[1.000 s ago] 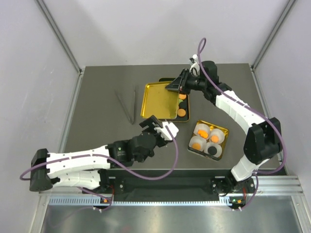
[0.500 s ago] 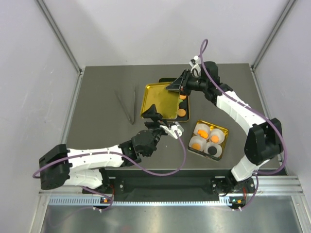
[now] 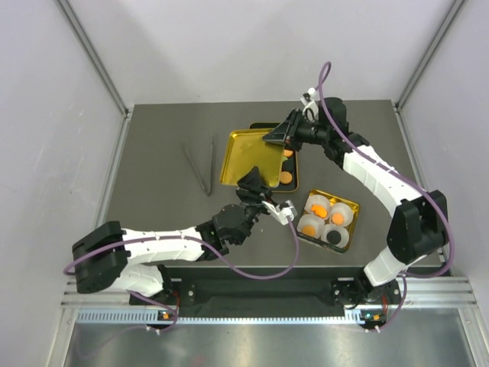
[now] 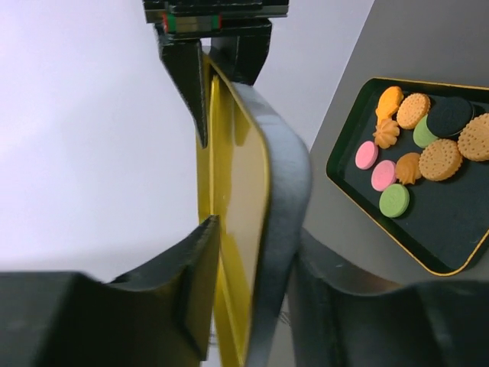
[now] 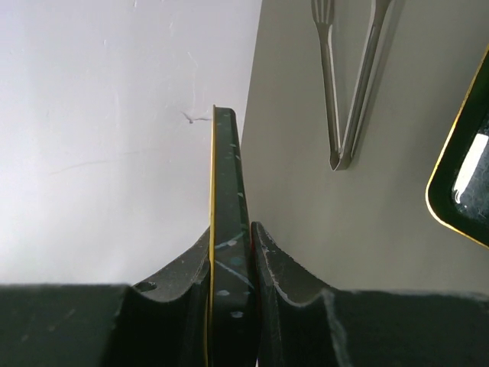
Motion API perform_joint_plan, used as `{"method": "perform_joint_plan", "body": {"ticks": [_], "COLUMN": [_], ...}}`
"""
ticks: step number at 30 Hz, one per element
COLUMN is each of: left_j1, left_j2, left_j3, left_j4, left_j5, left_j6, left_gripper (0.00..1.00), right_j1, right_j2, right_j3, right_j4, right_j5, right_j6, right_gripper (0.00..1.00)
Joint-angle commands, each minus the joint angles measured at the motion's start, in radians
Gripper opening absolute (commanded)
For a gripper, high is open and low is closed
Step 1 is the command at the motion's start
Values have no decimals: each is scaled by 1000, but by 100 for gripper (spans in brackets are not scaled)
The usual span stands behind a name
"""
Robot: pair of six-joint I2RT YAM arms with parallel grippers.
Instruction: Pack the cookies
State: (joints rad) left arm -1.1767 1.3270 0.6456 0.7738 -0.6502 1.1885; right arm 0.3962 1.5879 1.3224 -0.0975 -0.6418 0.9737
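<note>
A gold tin lid (image 3: pixel 246 157) is held up in the air over a black tray (image 3: pixel 293 147) of cookies (image 3: pixel 285 177). My right gripper (image 3: pixel 276 138) is shut on the lid's far corner; the right wrist view (image 5: pixel 231 225) shows the lid (image 5: pixel 225 183) edge-on between the fingers. My left gripper (image 3: pixel 252 182) clamps the lid's near edge, with the gold rim (image 4: pixel 233 191) between its fingers (image 4: pixel 256 229). Orange, pink, green and black cookies (image 4: pixel 416 145) lie in the tray (image 4: pixel 458 229). Most of the tray is hidden by the lid in the top view.
A gold tin (image 3: pixel 354 206) with white paper cups (image 3: pixel 340 214) holding orange and black cookies sits at the near right. Metal tongs (image 3: pixel 200 164) lie left of the lid and show in the right wrist view (image 5: pixel 351 76).
My left arm has swung forward and right from near the table's front, and its gripper has come onto the lid's near edge. The right gripper has kept holding the lid.
</note>
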Motion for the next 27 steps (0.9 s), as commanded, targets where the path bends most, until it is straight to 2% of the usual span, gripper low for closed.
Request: {"method": "perform_joint_plan", "body": {"ticks": [1, 3, 5, 6, 8, 9, 11, 12, 14, 15, 16, 17, 18, 21, 27], "left_j1": [14, 23, 28, 29, 29, 29, 29, 29, 29, 28, 28, 29, 29, 31, 38], "left_j2": [11, 20, 18, 18, 26, 28, 34, 34, 26, 20, 17, 9, 6, 9, 29], "left_j3": [23, 49, 66, 89, 107, 118, 124, 130, 146, 170, 183, 212, 232, 301, 363], "left_j4": [174, 173, 147, 124, 87, 78, 68, 61, 1, -36, -71, -155, -204, -383, -522], "left_j5": [31, 32, 38, 43, 41, 40, 43, 43, 47, 47, 55, 58, 63, 90, 132], "left_j6": [82, 83, 57, 48, 30, 28, 19, 10, -47, -78, -139, -173, -206, -348, -533], "left_gripper": [40, 31, 26, 15, 5, 0, 0, 0, 0, 0, 0, 0, 0, 0, 0], "right_j1": [-3, -5, -3, -3, -3, -3, -5, -5, -10, -19, -25, -34, -55, -111, -259], "right_j2": [-54, -60, -65, -65, -66, -68, -69, -69, -72, -75, -78, -88, -91, -112, -193], "right_j3": [-2, -6, -9, -9, -9, -12, -12, -12, -11, -9, -3, 0, 9, 61, 136], "right_j4": [21, 21, 21, 21, 22, 22, 22, 21, 21, 19, 15, 7, -4, -47, -114], "right_j5": [-16, -15, -13, -15, -15, -15, -13, -10, -10, -1, 4, 13, 19, 45, 116], "right_j6": [-12, -20, -23, -24, -27, -27, -33, -35, -46, -52, -65, -73, -84, -138, -208], "right_gripper": [1, 3, 6, 9, 15, 22, 28, 38, 49, 59, 63, 73, 77, 89, 98]}}
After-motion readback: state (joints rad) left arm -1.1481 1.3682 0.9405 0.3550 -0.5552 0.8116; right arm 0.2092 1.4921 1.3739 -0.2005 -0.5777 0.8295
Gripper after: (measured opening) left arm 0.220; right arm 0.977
